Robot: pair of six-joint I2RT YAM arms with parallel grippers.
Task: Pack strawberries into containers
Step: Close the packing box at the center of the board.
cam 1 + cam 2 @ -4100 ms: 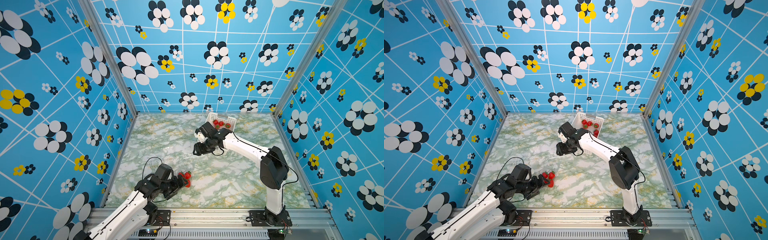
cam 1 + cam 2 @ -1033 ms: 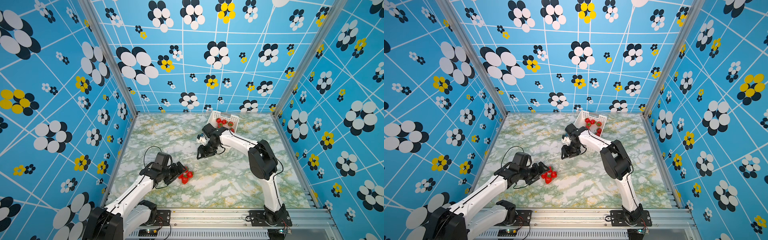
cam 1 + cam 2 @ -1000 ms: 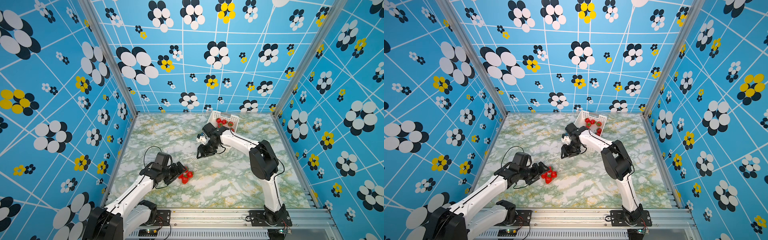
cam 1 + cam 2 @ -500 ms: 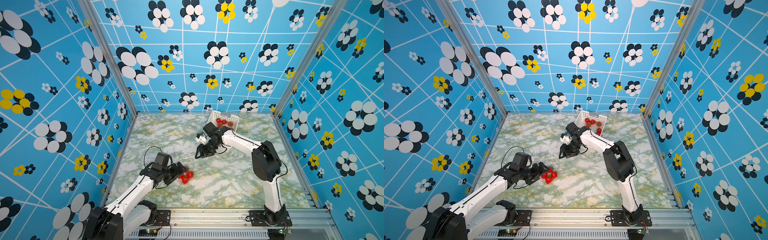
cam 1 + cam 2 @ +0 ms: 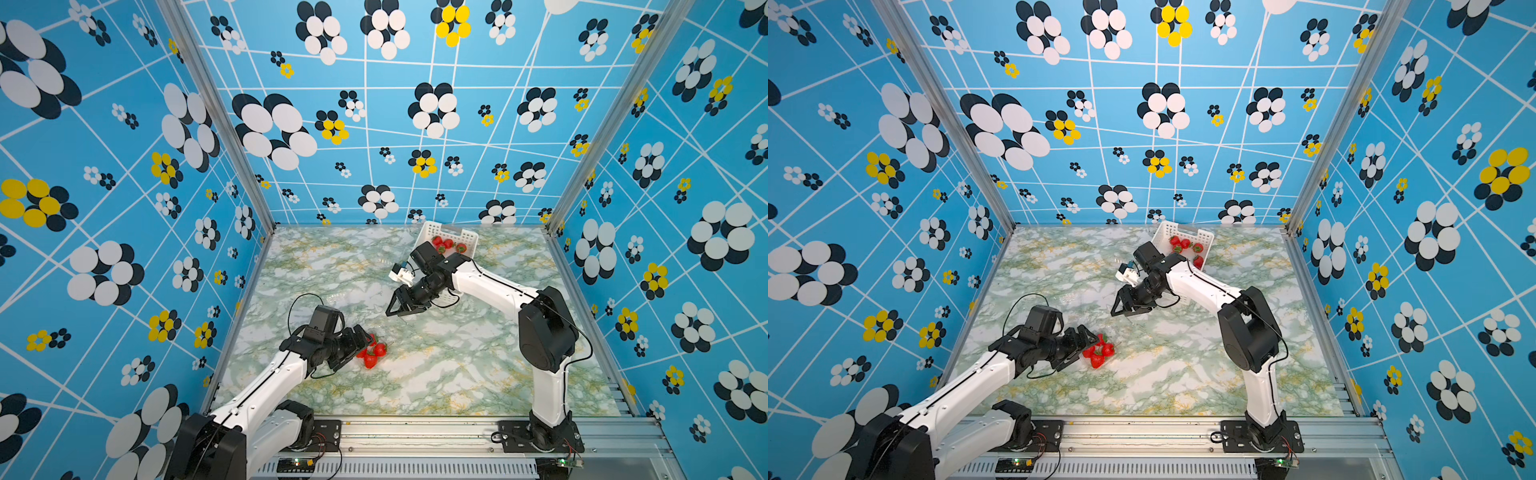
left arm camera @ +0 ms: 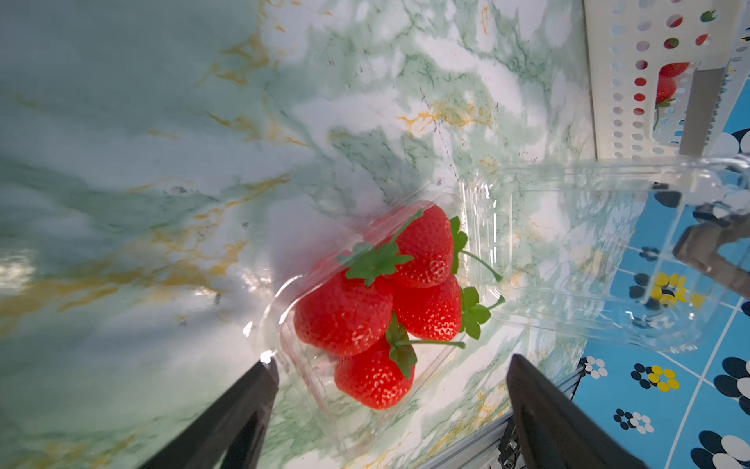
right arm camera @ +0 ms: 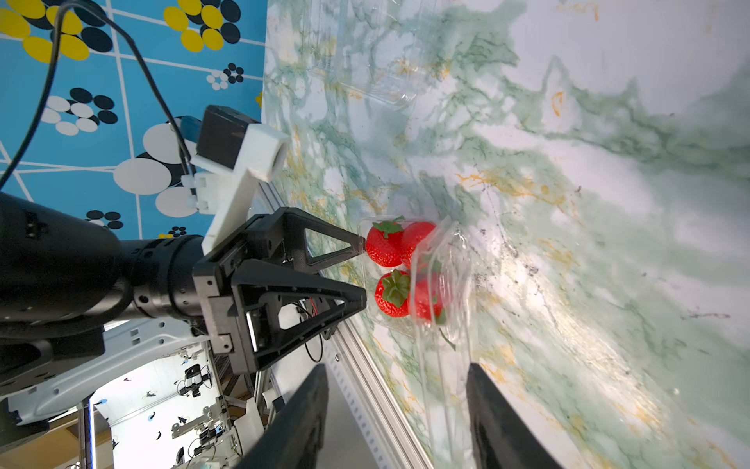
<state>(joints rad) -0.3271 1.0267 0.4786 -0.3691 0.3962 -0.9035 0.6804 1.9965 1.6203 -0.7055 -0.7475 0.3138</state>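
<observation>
Just beyond the wide-apart left pincer point(image 7: 364, 272), four strawberries point(image 6: 385, 300) in a clear container point(image 6: 568, 260); right pincer point(image 5: 397, 313) likewise apart.

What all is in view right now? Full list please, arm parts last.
packed strawberries: four, red with green caps, inside the clear container by the left arm
clear container: one, transparent, its lid open
spare container: at least one, transparent, empty, mid-table
basket strawberries: at least four, red, in the white basket
white basket: one, perforated, far side of table
table: one, green-white marble
left fingers: two, black, spread, tips at the clear container's wall
right fingers: two, black, apart, lid edge between them; grip unclear
</observation>
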